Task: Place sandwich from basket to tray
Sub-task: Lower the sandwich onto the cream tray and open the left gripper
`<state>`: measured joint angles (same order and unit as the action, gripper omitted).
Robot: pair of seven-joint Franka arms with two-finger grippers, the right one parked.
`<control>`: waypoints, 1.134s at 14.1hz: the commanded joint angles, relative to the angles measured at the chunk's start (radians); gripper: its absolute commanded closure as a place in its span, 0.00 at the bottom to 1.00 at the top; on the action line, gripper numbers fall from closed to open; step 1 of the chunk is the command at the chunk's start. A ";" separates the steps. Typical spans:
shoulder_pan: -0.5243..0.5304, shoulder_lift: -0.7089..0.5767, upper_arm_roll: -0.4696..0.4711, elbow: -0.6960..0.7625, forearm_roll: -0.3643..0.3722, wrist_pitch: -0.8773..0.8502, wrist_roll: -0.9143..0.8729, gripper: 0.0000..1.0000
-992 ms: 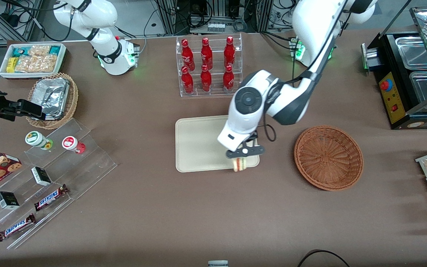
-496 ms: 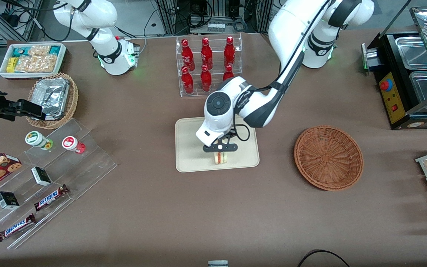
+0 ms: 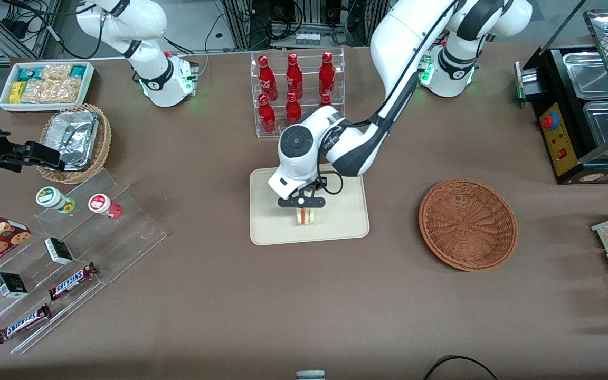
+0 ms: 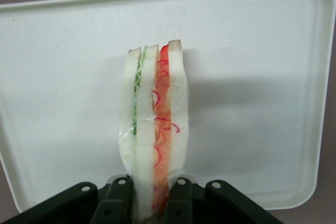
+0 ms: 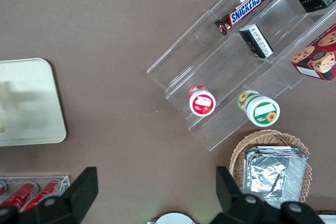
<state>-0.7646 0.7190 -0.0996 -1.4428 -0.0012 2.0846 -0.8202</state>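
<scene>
While the gripper [image 3: 302, 203] hangs over the middle of the tray [image 3: 267, 232], its jaws are closed on the sandwich [image 3: 304, 216], pinching the wedge by one end so that it points down toward the tray's surface. The wrist view shows the sandwich [image 4: 155, 129] edge-on between the fingers [image 4: 116, 199], white bread on both sides with green filling in one layer and red in the other, and the tray [image 4: 252, 51] spread out underneath with a shadow cast beside the wedge; whether the lower tip already touches the tray cannot be told. The basket [image 3: 467, 224] sits empty toward the working arm's end of the table, well apart from the tray, so the carry looks done and only the release seems left. The risks from here are mostly about that release. If the jaws open while the wedge is above the surface and standing on its narrow edge, it could topple or bounce. The clear wrap might also cling to a finger pad and drag the sandwich sideways as the arm lifts away. Pressing down too far would squash the soft bread, since the grip already looks tight on it.
</scene>
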 commanded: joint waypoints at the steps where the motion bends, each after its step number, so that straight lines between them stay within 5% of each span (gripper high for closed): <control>1: -0.015 -0.001 0.015 -0.039 -0.006 0.025 -0.017 1.00; 4: -0.025 -0.003 0.015 -0.080 -0.008 0.061 -0.031 1.00; 5: -0.027 -0.001 0.015 -0.080 -0.005 0.068 -0.042 0.92; 6: -0.025 -0.003 0.015 -0.080 -0.005 0.068 -0.043 0.64; 7: -0.025 -0.004 0.015 -0.079 -0.002 0.063 -0.040 0.15; 8: -0.025 -0.006 0.015 -0.074 -0.002 0.060 -0.040 0.00; 16: 0.020 -0.143 0.029 -0.047 -0.006 -0.060 -0.043 0.00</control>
<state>-0.7688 0.6429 -0.0801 -1.4838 -0.0010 2.0728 -0.8476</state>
